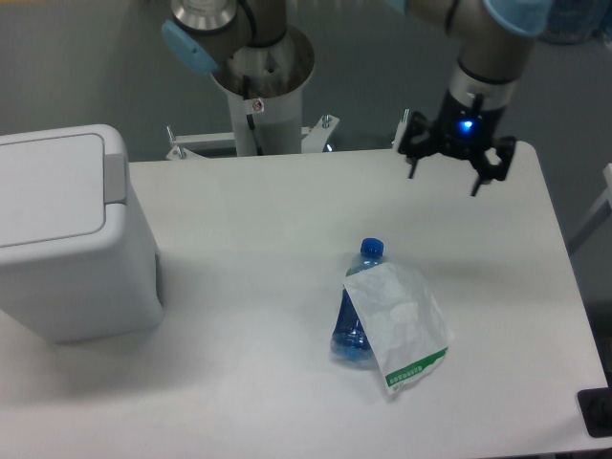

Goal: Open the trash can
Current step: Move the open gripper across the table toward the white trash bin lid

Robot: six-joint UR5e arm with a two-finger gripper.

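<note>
While the lid is down flat, the large boxy light-grey plastic trash can point(67, 244) sits at far left of the white table point(249, 239), partly cut by the frame edge, grey latch tab on its right side facing the table middle, so the lid prob. swings up from that side. Task not started, judging from the shut lid. The black two-finger gripper point(446, 172) w/ blue light hangs above the far right part of the table, well apart from the can, fingers spread and holding nothing; it looks mid-transit, w/ nothing under it to grab. Near centre lies a blue plastic bottle point(356, 316) on its side, cap pointing far, w/ a white paper packet w/ green stripe point(398, 325) draped over it; both are clutter, not task items, and sit below the straight path left. Next move likely: cross left over them, reach lid edge. Metal cylindrical pedestal point(263, 91) stands at far centre behind the table.
</note>
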